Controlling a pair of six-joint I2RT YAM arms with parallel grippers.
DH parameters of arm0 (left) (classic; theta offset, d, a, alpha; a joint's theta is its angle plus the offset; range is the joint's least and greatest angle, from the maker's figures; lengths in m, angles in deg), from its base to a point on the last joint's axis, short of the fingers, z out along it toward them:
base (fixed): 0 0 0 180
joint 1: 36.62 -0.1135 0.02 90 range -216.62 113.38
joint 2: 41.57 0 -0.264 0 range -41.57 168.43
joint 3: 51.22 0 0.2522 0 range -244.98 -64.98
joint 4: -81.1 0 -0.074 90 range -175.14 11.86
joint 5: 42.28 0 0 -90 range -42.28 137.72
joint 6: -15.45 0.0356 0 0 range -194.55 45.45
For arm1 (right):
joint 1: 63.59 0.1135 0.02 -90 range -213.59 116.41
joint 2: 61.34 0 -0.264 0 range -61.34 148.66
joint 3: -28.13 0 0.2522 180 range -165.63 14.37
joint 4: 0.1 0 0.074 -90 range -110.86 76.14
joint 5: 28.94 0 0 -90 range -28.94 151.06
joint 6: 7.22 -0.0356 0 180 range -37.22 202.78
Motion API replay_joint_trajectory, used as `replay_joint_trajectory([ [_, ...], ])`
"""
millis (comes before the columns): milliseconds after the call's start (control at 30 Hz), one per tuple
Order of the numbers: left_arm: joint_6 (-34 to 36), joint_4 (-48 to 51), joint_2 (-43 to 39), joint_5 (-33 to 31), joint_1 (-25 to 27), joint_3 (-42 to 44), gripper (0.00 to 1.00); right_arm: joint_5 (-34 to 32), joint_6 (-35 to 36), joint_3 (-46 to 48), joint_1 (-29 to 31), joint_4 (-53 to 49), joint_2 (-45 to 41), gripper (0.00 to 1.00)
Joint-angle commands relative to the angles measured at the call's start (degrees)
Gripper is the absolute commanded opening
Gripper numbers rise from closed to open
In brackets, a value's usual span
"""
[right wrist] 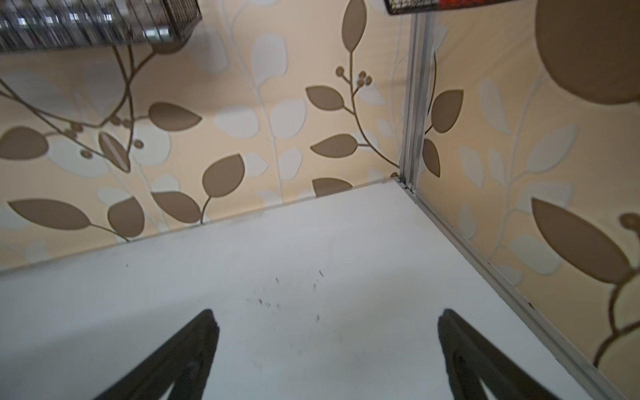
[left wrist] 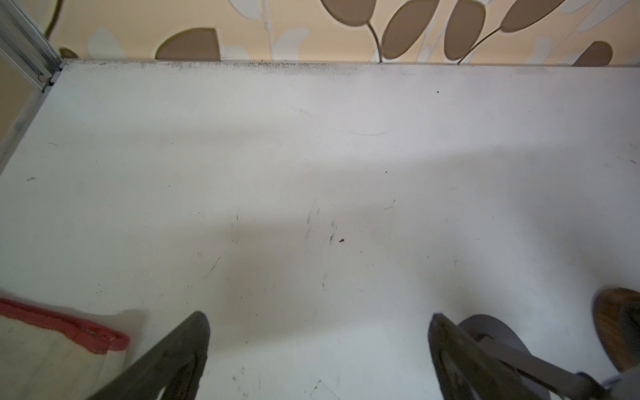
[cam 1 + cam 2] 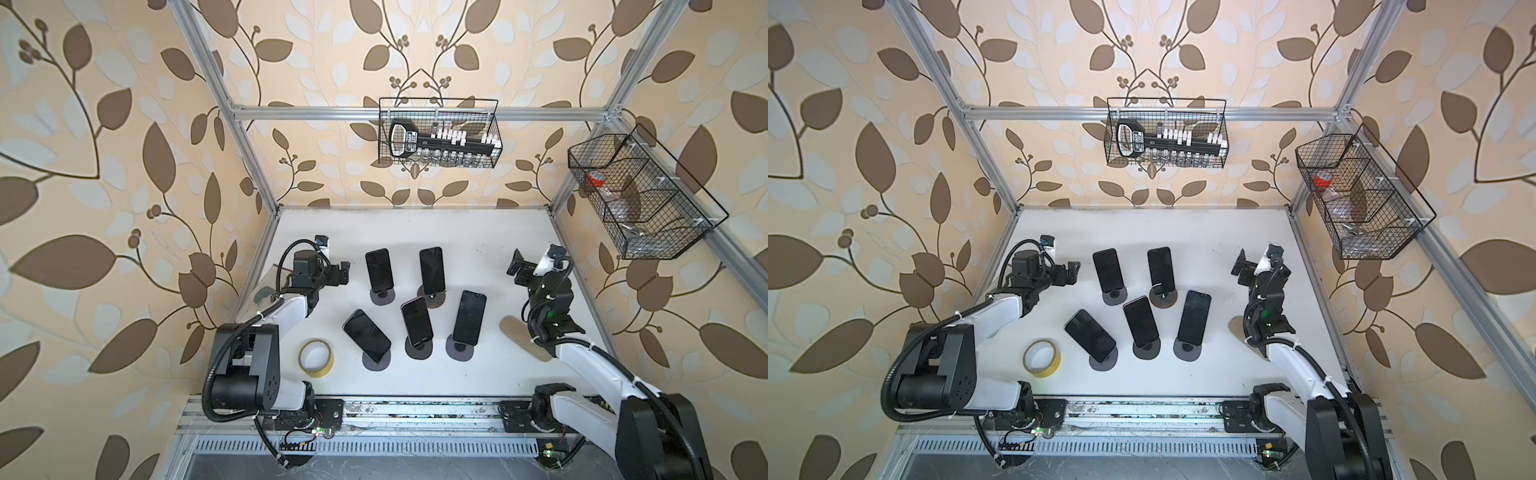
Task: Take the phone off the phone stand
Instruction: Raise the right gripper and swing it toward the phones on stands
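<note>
Five phones [image 3: 379, 270] on five stands [image 3: 455, 352]; left hand [image 3: 344, 272] and right hand [image 3: 514, 267] gape wide, empty.

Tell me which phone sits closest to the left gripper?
The back-left phone, in the far row of two, just right of the left gripper. The other four stand farther right or nearer the front.

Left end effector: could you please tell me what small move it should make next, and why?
Probably ease the open, empty left end effector sideways toward the nearest black rectangular phone, which leans on its round grey stand close beside it, untouched.
</note>
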Motion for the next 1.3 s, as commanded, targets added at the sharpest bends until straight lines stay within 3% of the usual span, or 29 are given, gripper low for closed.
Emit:
replay_joint_trajectory([
  [0, 3.7, 13.4, -3.7, 3.0, -0.3, -3.6, 0.99, -4.9, -11.7, -0.5, -0.8, -12.9, -4.2, 1.00],
  [100, 8.3, 21.5, -6.8, 6.1, -0.4, -6.8, 0.99, 3.4, -16.6, -1.1, -5.0, -17.2, -9.0, 1.00],
  [200, 11.4, 28.9, -7.5, 9.9, -2.2, -9.6, 0.99, 9.2, -16.0, -4.0, -5.7, -23.6, -10.6, 1.00],
  [533, 10.6, 32.6, -8.3, 14.0, -11.0, -10.7, 0.99, 11.2, -14.8, -15.5, 6.8, -40.6, -6.8, 1.00],
  [700, 10.0, 25.8, -7.0, 10.5, -12.0, -6.2, 0.99, 1.3, -14.9, -21.3, 19.7, -50.1, -5.2, 1.00],
  [833, 10.0, 21.7, -6.6, 7.7, -12.5, -4.3, 0.99, -1.4, -18.5, -23.9, 23.8, -58.0, -4.9, 1.00],
  [1033, 9.6, 16.6, -6.3, 6.2, -12.7, -1.1, 0.99, -15.6, -19.4, -28.1, 29.9, -69.9, -3.4, 1.00],
  [1100, 9.4, 16.5, -5.9, 6.4, -12.6, -1.0, 0.99, -16.3, -17.9, -27.1, 30.0, -69.0, -5.1, 1.00],
  [1167, 8.8, 16.8, -5.5, 6.2, -12.7, -1.4, 0.99, -12.4, -19.9, -26.2, 27.9, -67.8, -7.9, 1.00],
  [1267, 8.6, 16.7, -5.6, 5.9, -12.8, -1.3, 0.99, 3.2, -20.0, -26.2, 19.2, -67.2, -8.2, 1.00],
])
